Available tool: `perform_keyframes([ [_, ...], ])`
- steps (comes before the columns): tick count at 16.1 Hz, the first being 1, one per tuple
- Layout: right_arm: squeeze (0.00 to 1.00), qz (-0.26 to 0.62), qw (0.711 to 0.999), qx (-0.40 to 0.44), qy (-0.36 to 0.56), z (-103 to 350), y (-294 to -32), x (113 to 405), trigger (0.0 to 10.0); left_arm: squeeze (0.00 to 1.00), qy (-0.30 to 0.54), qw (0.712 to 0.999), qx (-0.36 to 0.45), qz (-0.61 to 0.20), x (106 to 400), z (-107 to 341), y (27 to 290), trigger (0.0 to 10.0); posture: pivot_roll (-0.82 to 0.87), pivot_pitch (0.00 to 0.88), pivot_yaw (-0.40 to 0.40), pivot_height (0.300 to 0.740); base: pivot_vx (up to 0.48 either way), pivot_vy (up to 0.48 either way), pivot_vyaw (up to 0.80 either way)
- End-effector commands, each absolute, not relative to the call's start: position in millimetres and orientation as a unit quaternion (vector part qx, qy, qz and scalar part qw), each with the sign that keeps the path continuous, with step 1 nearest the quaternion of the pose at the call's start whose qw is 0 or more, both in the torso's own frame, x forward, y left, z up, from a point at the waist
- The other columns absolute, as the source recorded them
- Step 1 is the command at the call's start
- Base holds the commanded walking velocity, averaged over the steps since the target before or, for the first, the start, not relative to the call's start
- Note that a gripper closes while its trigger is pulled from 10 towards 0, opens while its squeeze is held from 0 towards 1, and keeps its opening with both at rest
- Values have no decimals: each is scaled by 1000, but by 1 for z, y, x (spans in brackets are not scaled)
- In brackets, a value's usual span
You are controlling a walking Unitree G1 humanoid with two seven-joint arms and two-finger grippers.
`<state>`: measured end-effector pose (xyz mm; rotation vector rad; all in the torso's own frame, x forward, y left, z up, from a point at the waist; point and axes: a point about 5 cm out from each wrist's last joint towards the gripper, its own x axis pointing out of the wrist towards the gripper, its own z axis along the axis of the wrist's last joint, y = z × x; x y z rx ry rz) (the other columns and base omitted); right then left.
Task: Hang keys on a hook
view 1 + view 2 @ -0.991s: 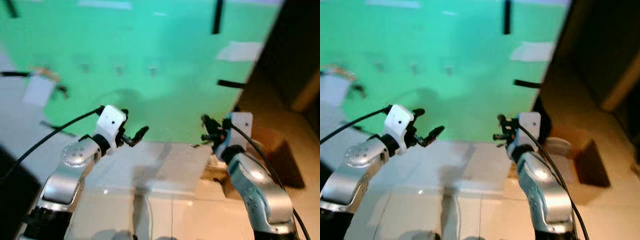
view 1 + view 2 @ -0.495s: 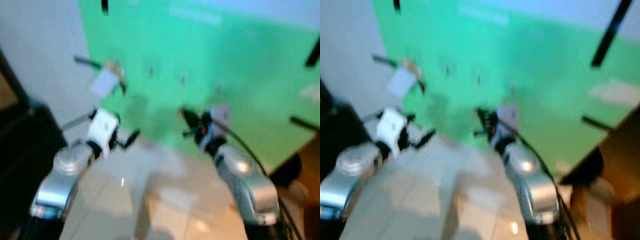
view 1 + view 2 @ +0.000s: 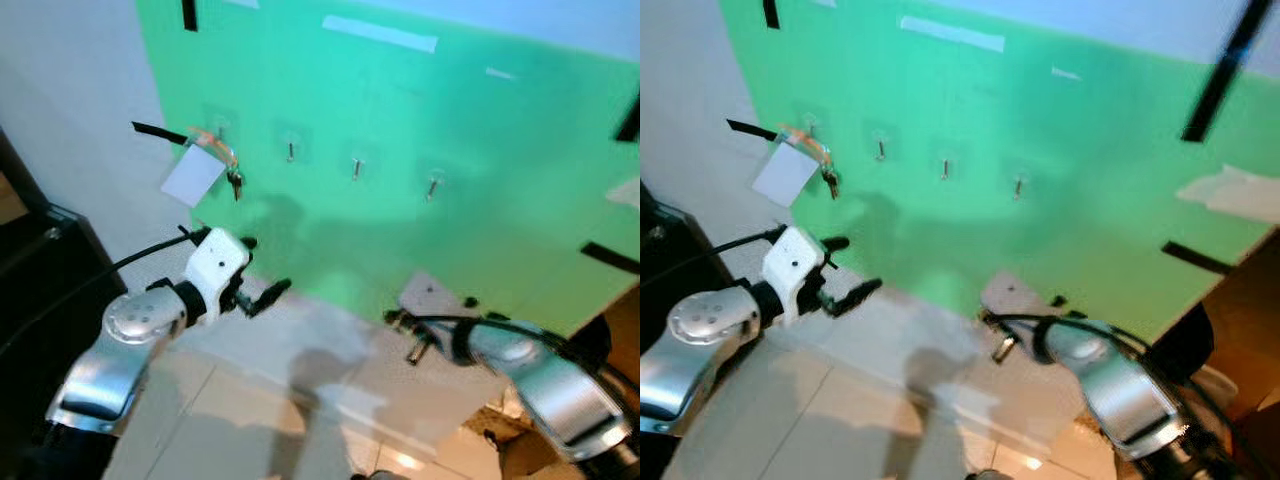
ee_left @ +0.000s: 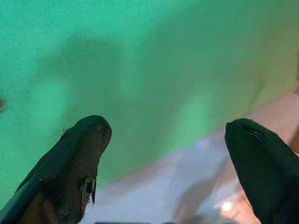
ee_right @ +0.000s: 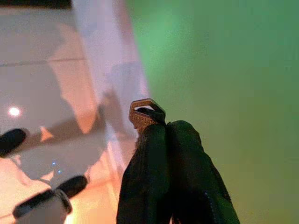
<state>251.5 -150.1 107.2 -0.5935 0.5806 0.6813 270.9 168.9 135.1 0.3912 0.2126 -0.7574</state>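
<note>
A green wall panel (image 3: 480, 150) carries a row of small hooks: the leftmost (image 3: 220, 128), two in the middle (image 3: 291, 151) (image 3: 355, 168) and the rightmost (image 3: 431, 186). A set of keys with a white tag (image 3: 193, 175) hangs from the leftmost hook. My right gripper (image 5: 166, 128) is shut on a brass key (image 5: 144, 114). In the left eye view that gripper (image 3: 393, 318) points left, low before the panel and below the rightmost hook. My left gripper (image 3: 262, 270) is open and holds nothing, below the hooks on the left; its fingers (image 4: 84, 140) stand wide apart.
Black tape strips (image 3: 160, 132) and white tape (image 3: 380, 33) are stuck on the panel. A dark cabinet (image 3: 35, 280) stands at the left. A pale ledge (image 3: 340, 350) runs along the wall's foot above a glossy tiled floor (image 3: 230, 420).
The camera has swung left and the blur has gone, so the hooks now show sharply. My right gripper has dropped lower and turned to point sideways. The left gripper stays open.
</note>
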Motion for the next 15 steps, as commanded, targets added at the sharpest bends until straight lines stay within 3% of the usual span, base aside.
perform_keyframes([
  [1, 0, 321, 868, -281, 254, 126, -153, 259, 10000, 0, 102, 891, 199, -395, 272, 136, 163, 10000, 16, 0, -17, 740, 0, 0, 0],
  [4, 0, 369, 831, -328, 256, 142, -163, 255, 10000, 0, 109, 857, 225, -452, 271, 135, 158, 10000, 12, 0, -22, 740, 0, 0, 0],
  [5, 0, 377, 840, -291, 260, 149, -165, 255, 10000, 0, 108, 850, 230, -462, 271, 135, 156, 10000, 6, 0, -21, 740, 0, 0, 0],
  [6, 0, 295, 786, -444, 314, 140, -201, 259, 10000, 0, 106, 848, 229, -466, 273, 134, 153, 10000, 0, 0, -25, 740, 0, 0, 0],
  [7, 0, 310, 802, -407, 308, 143, -196, 259, 10000, 0, 105, 848, 229, -467, 273, 134, 152, 10000, 0, 0, -25, 740, 0, 0, 0],
  [8, 0, 305, 879, -231, 283, 153, -178, 266, 10000, 0, 101, 848, 225, -469, 274, 134, 149, 10000, -3, 0, -30, 740, 0, 0, 0],
  [9, 0, 268, 865, -309, 291, 149, -188, 271, 10000, 0, 100, 848, 223, -470, 275, 134, 148, 10000, -3, 0, -30, 740, 0, 0, 0],
  [10, 0, 270, 878, -280, 277, 149, -182, 273, 10000, 0, 96, 847, 220, -474, 274, 134, 145, 10000, -1, 0, -39, 740, 0, 0, 0],
  [11, 0, 289, 913, -158, 242, 159, -165, 276, 10000, 0, 89, 846, 215, -479, 274, 134, 142, 10000, -2, 0, -44, 740, 0, 0, 0],
  [14, 0, 293, 927, -99, 210, 173, -145, 283, 10000, 0, 76, 836, 200, -506, 272, 135, 130, 10000, 1, 0, -49, 740, 0, 0, 0],
  [15, 0, 293, 924, -125, 211, 174, -144, 283, 10000, 0, 76, 835, 200, -507, 272, 135, 129, 10000, -2, 0, -51, 740, 0, 0, 0],
])
